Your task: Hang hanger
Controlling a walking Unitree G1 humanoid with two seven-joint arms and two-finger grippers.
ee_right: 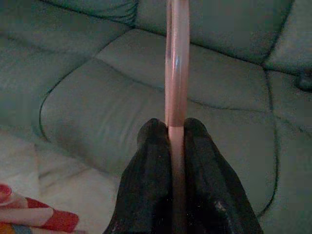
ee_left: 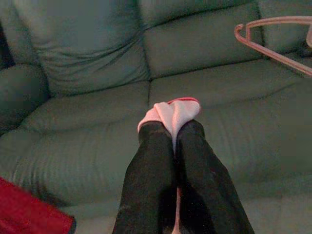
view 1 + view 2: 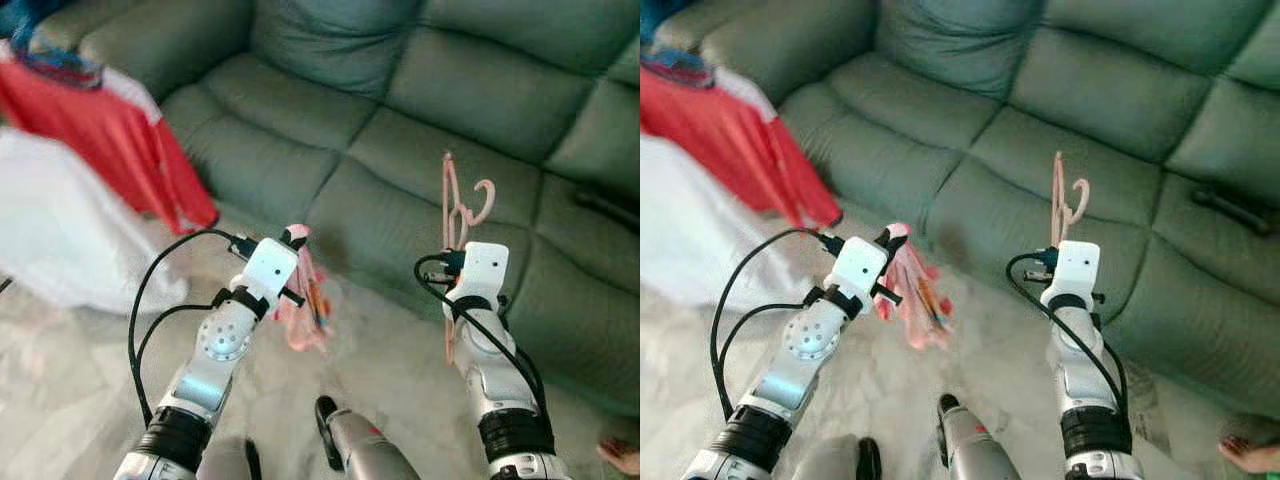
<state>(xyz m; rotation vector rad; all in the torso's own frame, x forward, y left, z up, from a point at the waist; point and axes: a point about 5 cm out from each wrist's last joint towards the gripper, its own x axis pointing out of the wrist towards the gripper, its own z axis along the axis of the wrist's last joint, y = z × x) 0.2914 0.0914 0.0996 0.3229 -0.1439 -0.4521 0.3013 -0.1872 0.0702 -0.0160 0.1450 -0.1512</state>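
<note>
Two grippers clench pink hanger and cloth before green sofa.

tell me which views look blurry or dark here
Left eye view: red and white cloth is smeared by motion blur, the sofa is soft. Both wrist views are dim: the left gripper pinches a pink garment, the right gripper clamps the pink hanger, which is out of focus.
</note>
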